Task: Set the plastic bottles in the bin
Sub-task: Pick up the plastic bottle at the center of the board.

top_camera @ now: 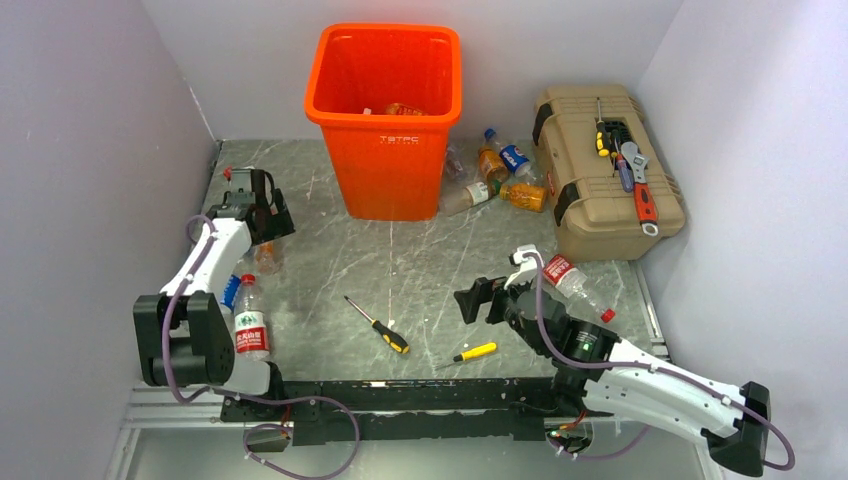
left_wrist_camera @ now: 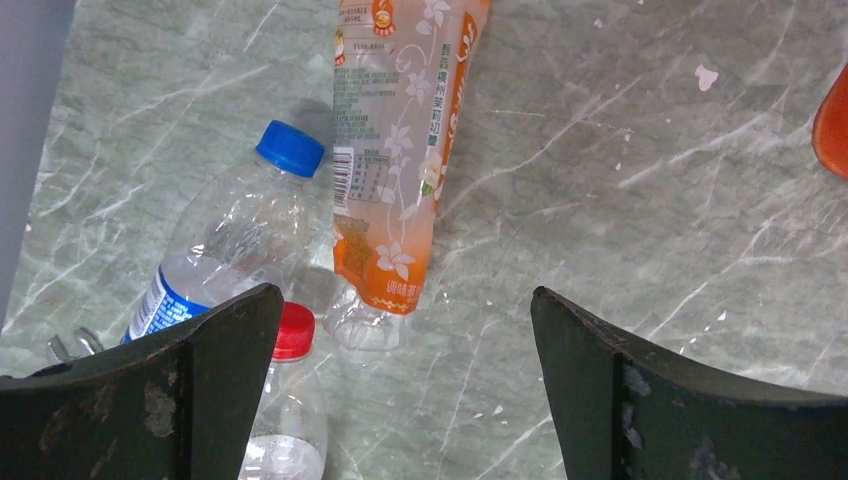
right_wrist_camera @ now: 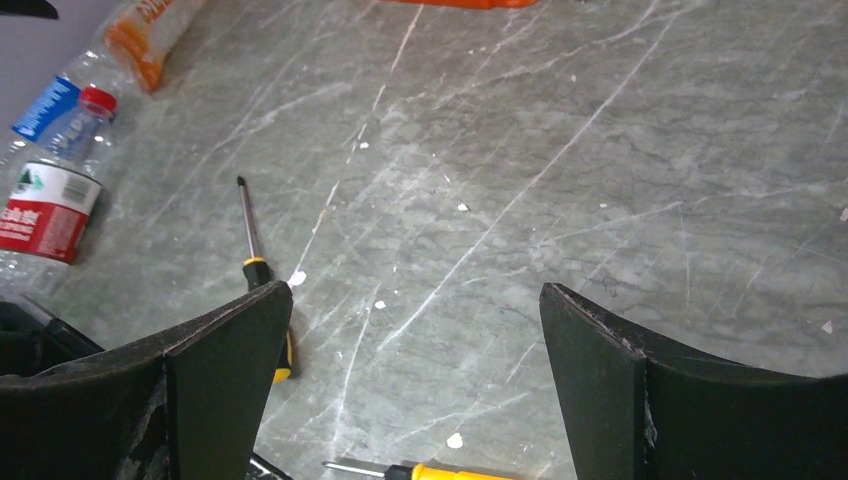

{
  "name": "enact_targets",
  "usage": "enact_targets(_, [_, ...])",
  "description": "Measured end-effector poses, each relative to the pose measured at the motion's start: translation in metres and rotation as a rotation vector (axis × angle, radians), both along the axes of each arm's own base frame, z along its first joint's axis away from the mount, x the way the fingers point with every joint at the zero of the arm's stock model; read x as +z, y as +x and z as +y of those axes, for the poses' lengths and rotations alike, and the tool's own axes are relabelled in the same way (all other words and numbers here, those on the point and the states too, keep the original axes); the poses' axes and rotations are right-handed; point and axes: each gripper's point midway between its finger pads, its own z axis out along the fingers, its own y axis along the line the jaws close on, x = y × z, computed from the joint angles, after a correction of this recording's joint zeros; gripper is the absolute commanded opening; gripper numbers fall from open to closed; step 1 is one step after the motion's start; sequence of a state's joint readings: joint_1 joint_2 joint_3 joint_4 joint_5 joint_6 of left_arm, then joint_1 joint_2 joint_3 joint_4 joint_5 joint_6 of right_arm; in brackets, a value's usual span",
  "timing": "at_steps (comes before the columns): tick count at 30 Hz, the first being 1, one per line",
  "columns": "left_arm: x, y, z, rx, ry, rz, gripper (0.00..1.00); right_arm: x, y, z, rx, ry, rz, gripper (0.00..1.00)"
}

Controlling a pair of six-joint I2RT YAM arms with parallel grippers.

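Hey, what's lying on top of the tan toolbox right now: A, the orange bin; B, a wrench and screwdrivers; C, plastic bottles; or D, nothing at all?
B: a red-handled wrench and screwdrivers lie on the lid of the toolbox, while the nearest bottles sit on the table beside it.

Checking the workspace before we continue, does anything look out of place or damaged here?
Two yellow-handled screwdrivers lie loose on the table, though other tools sit on the toolbox lid. One orange-labelled bottle at the table's left looks crushed flat.
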State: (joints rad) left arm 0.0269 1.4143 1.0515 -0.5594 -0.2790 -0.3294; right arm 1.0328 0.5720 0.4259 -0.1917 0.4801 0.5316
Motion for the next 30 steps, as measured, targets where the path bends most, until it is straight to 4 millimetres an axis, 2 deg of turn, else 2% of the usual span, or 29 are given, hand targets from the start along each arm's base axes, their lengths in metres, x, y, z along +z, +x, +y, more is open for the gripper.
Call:
enact_targets(6, [-0.012,0.004,0.004,0.008,-0.030,0.003,0.99,-0.014,0.001,0.003,0.002,-0.047,0.028,1.00])
enact_targets(18, [-0.025,0.007,-0.001,-0.033,-0.060,-0.006,0.99,-0.007,0.003,0.008,0.007,-0.013,0.015,1.00])
enact_targets(30, [-0.045,0.010,0.003,-0.046,-0.076,0.042,0.94,-0.014,0.001,0.005,0.012,-0.011,0.004,1.00])
